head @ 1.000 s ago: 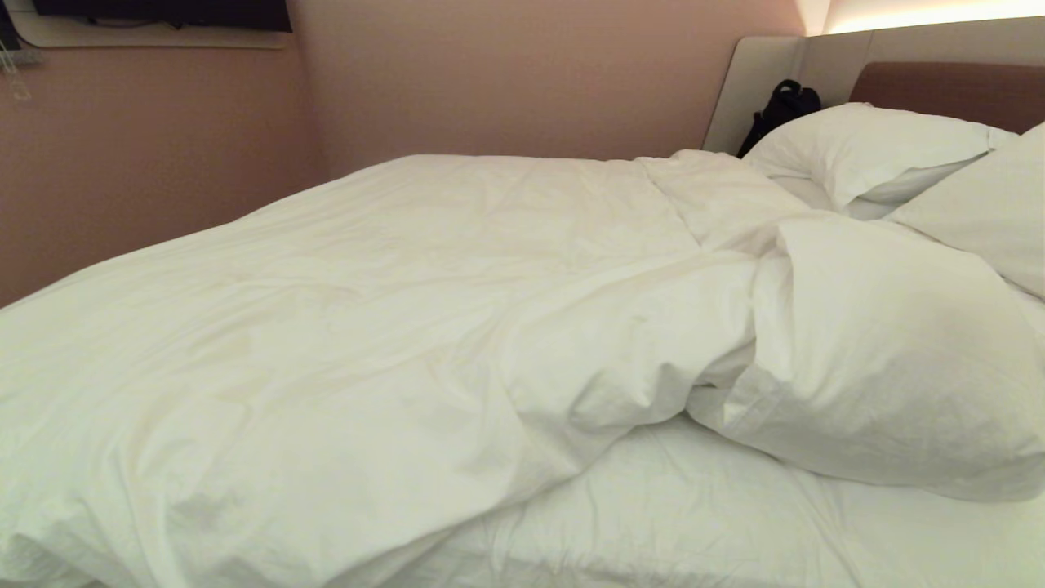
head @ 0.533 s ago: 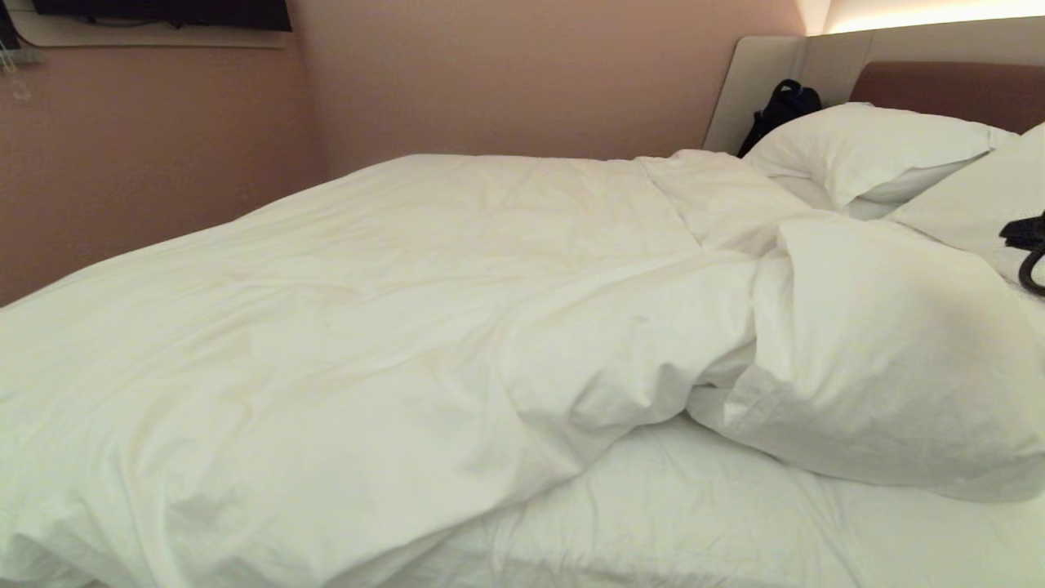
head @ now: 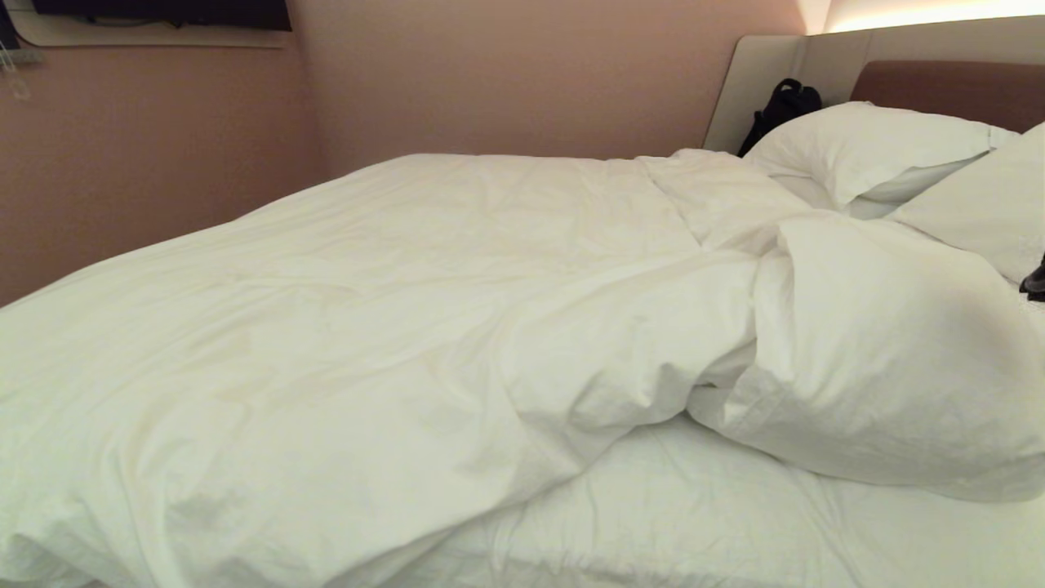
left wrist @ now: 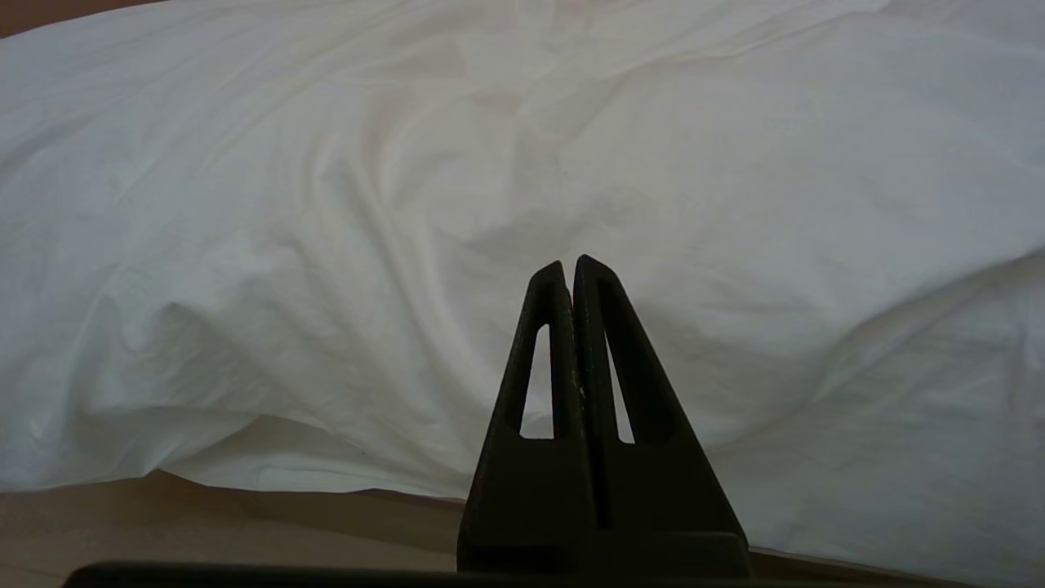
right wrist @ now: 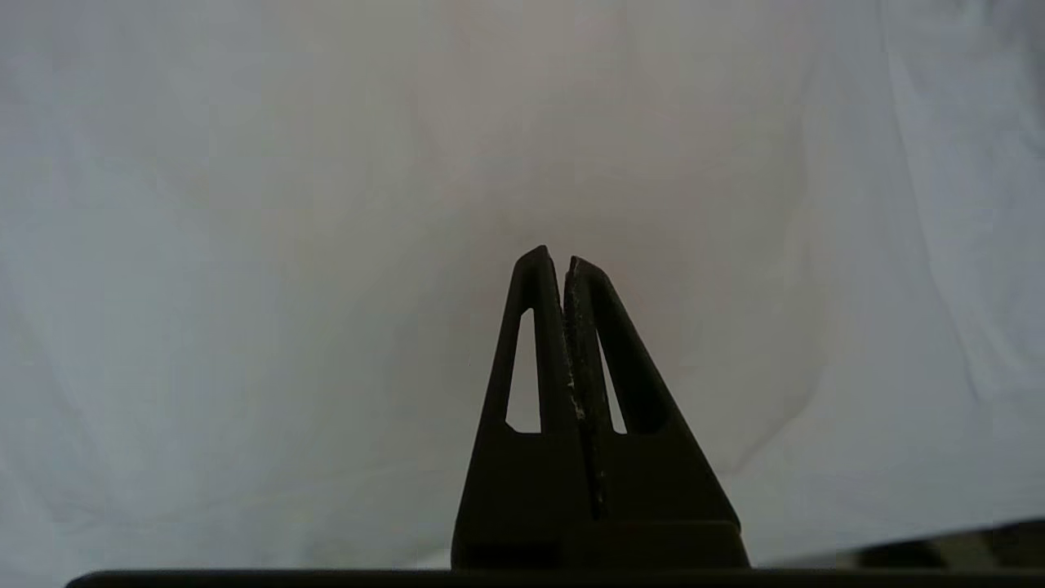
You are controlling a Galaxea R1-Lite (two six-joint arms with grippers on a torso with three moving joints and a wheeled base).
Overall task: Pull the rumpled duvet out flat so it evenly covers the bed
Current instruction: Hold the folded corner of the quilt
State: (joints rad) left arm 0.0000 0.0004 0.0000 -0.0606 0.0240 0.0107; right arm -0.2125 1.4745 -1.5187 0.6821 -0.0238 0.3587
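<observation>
The white duvet lies rumpled over most of the bed. Its near corner is folded back in a puffy heap by the pillows, baring the mattress sheet. A dark sliver of my right arm shows at the head view's right edge, beside that heap. My right gripper is shut and empty, pointing at smooth white fabric. My left gripper is shut and empty, facing the duvet's overhang above the bed's brown base.
Two white pillows lean on the padded headboard. A black bag sits behind the far pillow. Pink walls close in behind the bed, with a dark screen high on the left.
A dark part of my right arm came into the head view at the right edge, then sank lower and mostly out of frame. The duvet has not moved.
</observation>
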